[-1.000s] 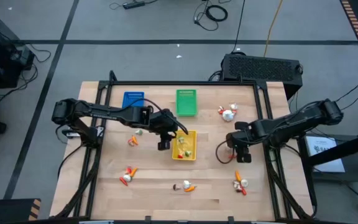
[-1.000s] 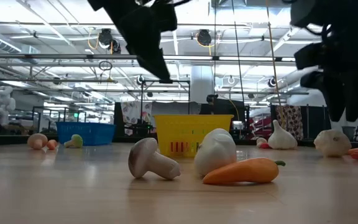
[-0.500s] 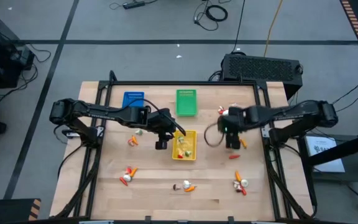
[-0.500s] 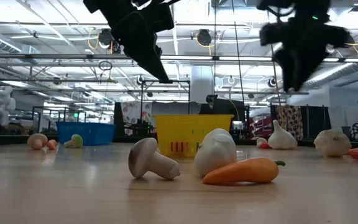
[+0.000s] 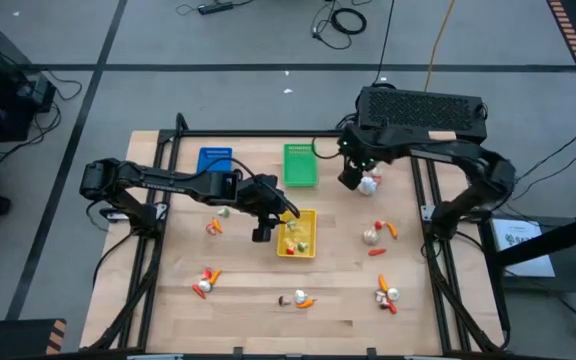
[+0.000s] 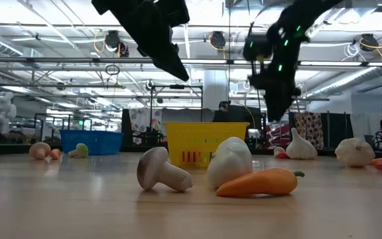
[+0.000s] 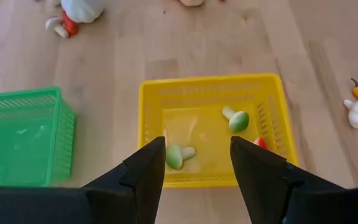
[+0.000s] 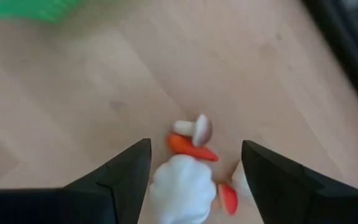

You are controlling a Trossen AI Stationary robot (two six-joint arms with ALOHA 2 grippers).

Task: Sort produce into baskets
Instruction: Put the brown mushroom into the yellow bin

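**Two open grippers over a half-sorted table**

Over the far right part of the wooden table (image 5: 248,300), the right gripper (image 5: 352,176) is hanging with its two fingers (image 8: 120,177) spread wide and holding nothing. Directly below it, a small cluster of toy produce is lying on the wood: a white garlic bulb (image 8: 182,190), an orange-red carrot (image 8: 191,147) and a little mushroom (image 8: 194,127), touching one another. The green basket (image 5: 300,165) is sitting just beside this gripper, toward the table's middle.

Near the table's centre, the left gripper (image 5: 262,230) is hovering at the edge of the yellow basket (image 7: 272,124), its fingers (image 7: 148,171) parted and gripping nothing. Inside the yellow basket, two green-capped mushroom pieces (image 7: 236,118) are lying apart from each other, and a red bit is showing by one wall. The blue basket (image 5: 215,160) is standing at the far side, to the left of the green one, with a few small pieces lying on the wood on the near side of the left arm.

More produce is lying scattered toward the near edge: a brown-capped mushroom (image 6: 161,171), a white bulb (image 6: 231,161) and an orange carrot (image 6: 260,183) are resting close together, and further white bulbs with orange pieces are sitting to the right and left of them.
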